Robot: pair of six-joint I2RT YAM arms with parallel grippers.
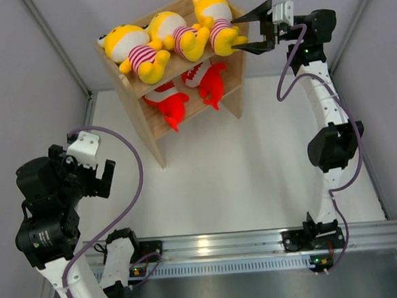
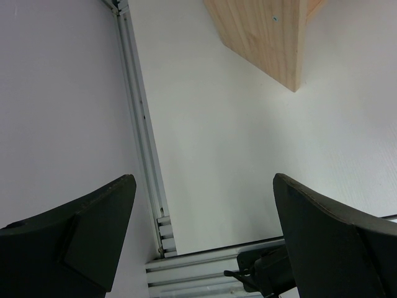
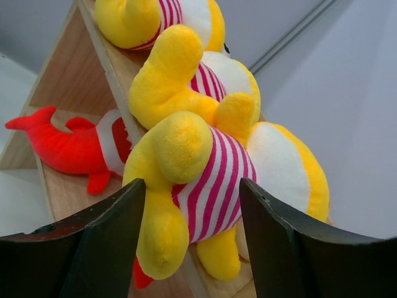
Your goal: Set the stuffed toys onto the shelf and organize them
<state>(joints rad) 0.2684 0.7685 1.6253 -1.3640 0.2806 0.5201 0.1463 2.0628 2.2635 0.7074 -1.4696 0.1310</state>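
Note:
Three yellow stuffed toys in striped shirts (image 1: 131, 48) (image 1: 175, 31) (image 1: 215, 18) lie side by side on the top tier of the wooden shelf (image 1: 142, 125). Two red fish toys (image 1: 170, 103) (image 1: 211, 83) lie on its lower tier. At the shelf's right end my right gripper (image 1: 233, 34) is open, its fingers on either side of the rightmost yellow toy (image 3: 273, 167) without clamping it. In the right wrist view the gripper (image 3: 191, 183) faces that toy, with another yellow toy (image 3: 186, 81) and a red fish (image 3: 68, 149) behind. My left gripper (image 1: 94, 173) (image 2: 203, 180) hangs open and empty at the near left.
An aluminium rail (image 1: 212, 243) runs along the near edge, with both arm bases on it. White enclosure walls and a metal frame strip (image 2: 139, 112) border the white table. The shelf's corner (image 2: 267, 37) shows in the left wrist view.

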